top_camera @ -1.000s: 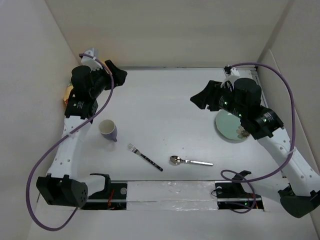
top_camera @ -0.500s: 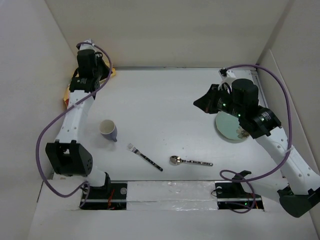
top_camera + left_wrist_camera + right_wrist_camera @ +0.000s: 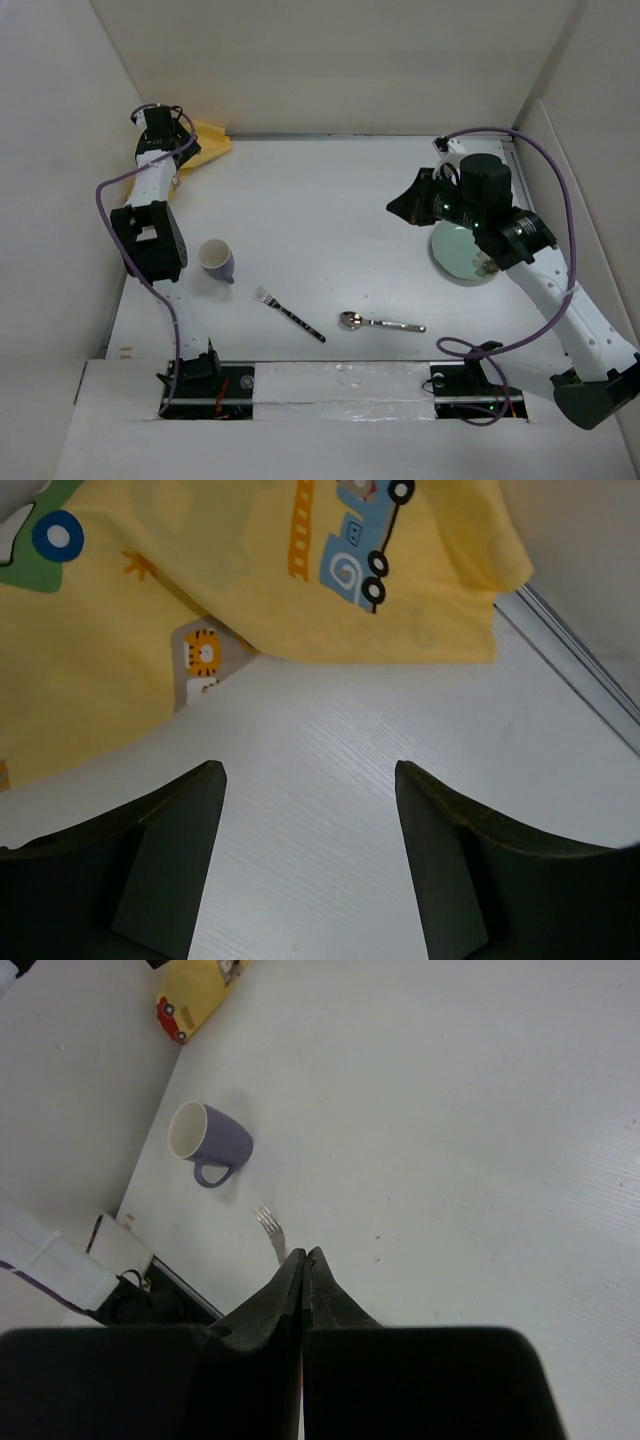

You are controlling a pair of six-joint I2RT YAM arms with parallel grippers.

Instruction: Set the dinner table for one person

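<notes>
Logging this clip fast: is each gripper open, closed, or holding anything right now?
Left gripper: open, empty, beside the yellow cartoon-printed cloth.
Right gripper: closed, fingers pressed together, holding nothing.

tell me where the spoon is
In the top view the spoon lies on the dinner table near its front edge, with the fork to its left and the plate behind it to the right.
</notes>
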